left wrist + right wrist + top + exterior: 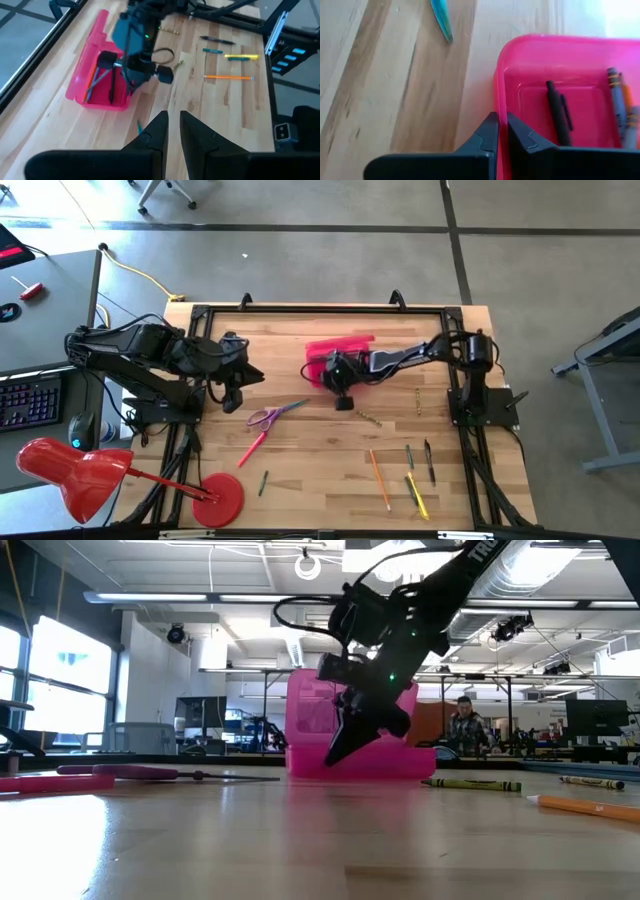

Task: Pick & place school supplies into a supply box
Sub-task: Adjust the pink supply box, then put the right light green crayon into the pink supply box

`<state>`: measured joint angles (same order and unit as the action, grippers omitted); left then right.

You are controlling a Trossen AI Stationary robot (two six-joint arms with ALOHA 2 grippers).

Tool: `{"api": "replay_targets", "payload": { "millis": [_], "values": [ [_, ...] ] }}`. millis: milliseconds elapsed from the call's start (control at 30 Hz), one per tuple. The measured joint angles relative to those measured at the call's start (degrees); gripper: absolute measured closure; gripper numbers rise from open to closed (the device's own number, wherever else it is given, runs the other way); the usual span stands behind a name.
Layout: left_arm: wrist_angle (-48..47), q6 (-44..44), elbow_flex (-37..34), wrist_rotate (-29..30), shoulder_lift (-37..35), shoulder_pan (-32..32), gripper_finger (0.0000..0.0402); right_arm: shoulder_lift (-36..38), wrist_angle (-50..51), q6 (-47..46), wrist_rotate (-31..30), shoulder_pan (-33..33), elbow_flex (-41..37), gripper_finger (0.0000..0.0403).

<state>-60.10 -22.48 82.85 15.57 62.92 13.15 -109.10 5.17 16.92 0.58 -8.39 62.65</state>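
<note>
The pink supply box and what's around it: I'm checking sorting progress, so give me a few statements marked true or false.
1. The translucent pink plastic supply box already holds a black pen. True.
2. The purple-handled scissors lie inside the box. False: they lie on the wooden table, toward the left arm's side.
3. The right tool is shut, right at the box's rim. True.
4. The orange pencil is in the box. False: it lies on the table, near the front edge.
5. The left tool holds a pencil. False: it holds nothing and waits apart from the box.
</note>
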Motion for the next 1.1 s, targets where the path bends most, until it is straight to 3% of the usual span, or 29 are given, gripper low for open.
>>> {"api": "replay_targets", "payload": {
  "millis": [200, 500, 700, 867, 1100],
  "values": [
    [0.2, -0.9, 0.0, 0.0, 0.0, 0.0, 0.0321, 0.0, -1.7, -0.5, -9.2, 2.9, 0.0, 0.0379],
    [0.2, -2.0, 0.0, 0.0, 0.0, 0.0, 0.0321, 0.5, -2.8, -3.2, -9.8, 6.2, 0.0, 0.0341],
    [0.2, -2.1, 0.0, -0.1, 0.0, 0.0, 0.0321, 1.0, -2.9, -3.2, -15.1, 7.9, 0.0, 0.0322],
    [0.3, -2.9, 0.0, -0.2, 0.0, 0.0, 0.0321, 1.5, -2.1, -3.0, -15.6, 8.7, -0.1, 0.0305],
    [0.3, -3.3, 0.0, -0.2, 0.0, 0.0, 0.0321, 8.7, 4.4, -4.3, -17.1, 13.0, -0.1, 0.0294]
  ]
}}
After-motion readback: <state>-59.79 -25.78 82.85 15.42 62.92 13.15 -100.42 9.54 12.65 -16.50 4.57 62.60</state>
